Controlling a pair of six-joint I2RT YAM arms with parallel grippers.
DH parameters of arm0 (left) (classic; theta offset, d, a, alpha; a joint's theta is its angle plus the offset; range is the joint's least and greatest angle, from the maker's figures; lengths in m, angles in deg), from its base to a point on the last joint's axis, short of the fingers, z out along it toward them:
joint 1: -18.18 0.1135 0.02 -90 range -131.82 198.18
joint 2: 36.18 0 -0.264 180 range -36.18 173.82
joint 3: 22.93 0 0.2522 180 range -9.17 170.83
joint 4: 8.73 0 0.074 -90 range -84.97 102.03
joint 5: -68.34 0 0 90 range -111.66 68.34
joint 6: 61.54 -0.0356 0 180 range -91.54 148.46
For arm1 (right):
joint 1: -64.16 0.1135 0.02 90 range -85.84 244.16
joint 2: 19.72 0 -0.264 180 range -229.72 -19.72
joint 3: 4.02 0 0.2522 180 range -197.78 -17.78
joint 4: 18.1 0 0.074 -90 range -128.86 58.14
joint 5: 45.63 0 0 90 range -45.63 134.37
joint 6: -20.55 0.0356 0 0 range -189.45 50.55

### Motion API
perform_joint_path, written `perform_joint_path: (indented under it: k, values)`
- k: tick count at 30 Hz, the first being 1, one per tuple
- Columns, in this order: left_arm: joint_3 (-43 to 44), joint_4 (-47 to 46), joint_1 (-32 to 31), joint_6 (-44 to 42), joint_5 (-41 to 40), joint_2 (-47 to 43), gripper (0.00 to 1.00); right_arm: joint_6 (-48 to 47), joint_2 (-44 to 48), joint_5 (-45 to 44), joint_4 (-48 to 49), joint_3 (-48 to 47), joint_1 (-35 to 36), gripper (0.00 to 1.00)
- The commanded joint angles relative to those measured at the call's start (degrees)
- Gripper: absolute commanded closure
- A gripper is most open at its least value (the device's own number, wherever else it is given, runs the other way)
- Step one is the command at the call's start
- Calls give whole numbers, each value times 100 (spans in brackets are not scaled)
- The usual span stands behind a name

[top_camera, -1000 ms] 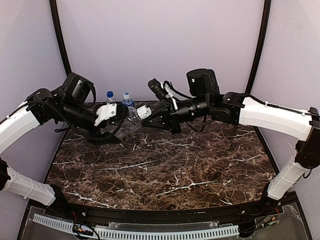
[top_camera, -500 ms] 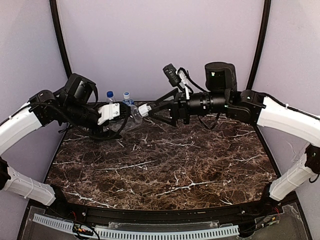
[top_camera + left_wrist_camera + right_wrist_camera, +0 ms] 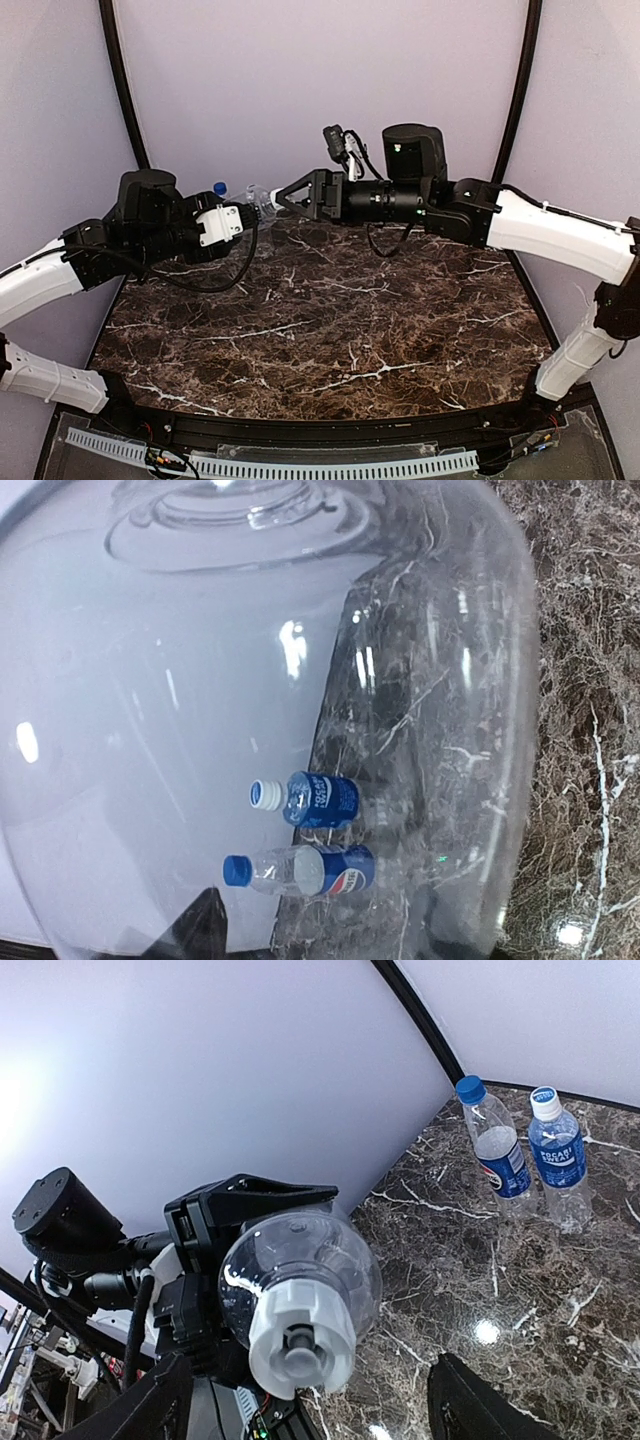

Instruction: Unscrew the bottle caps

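The plain clear bottle (image 3: 300,1260) is held level above the back of the table, with my left gripper (image 3: 243,210) shut round its body. Its white cap (image 3: 300,1335) points straight at the right wrist camera. My right gripper (image 3: 310,1370) stands open, one finger on each side of the cap and neither touching it. The left wrist view looks through the held bottle's wall (image 3: 420,630). Against the back wall stand the Pepsi bottle (image 3: 497,1155) with a blue cap (image 3: 469,1088) and the blue-label bottle (image 3: 560,1165) with a white cap (image 3: 545,1102).
The dark marble table (image 3: 330,320) runs to the purple back wall (image 3: 320,80). Black frame posts (image 3: 125,90) stand at both back corners. Both arms meet at the back left, close to the two standing bottles.
My right gripper was shut and has opened around the plain bottle's cap. Both arms have lifted, carrying the bottle up and towards the back wall.
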Motion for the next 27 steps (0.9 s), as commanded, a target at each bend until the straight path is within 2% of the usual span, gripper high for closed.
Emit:
perform_joint_path:
  k: [1, 4, 9, 13, 18, 20, 23, 25, 26, 27]
  values:
    - [-163, -392, -79, -158, -251, -167, 54, 253, -224, -100, 203, -300, 55, 21]
    - [-186, -394, -88, -165, -237, -180, 55, 214, -312, -8, 299, -375, 49, 28]
    - [-197, -451, -98, -169, -181, -182, 55, 188, -484, 142, 316, -531, 46, 52]
    - [-209, -454, -122, -210, -139, -179, 56, 195, -516, 255, 321, -521, 29, 62]
    - [-185, -465, -147, -125, -128, -173, 57, -16, -537, 722, 338, -576, 0, 100]
    - [-117, -341, -151, 10, 31, -183, 58, -445, -540, 1238, 363, -631, 1, 100]
    - [32, 305, -149, 253, 584, -258, 59, -1838, -534, 2341, -22, -785, 69, 100]
    - [171, 956, -151, 364, 1349, -319, 60, -3070, -438, 2615, -539, -831, 264, 100]
    - [285, 1215, -151, 423, 2057, -328, 61, -3587, -374, 2530, -735, -800, 394, 100]
    - [354, 1736, -147, 463, 2411, -333, 61, -4143, -313, 2382, -903, -772, 531, 100]
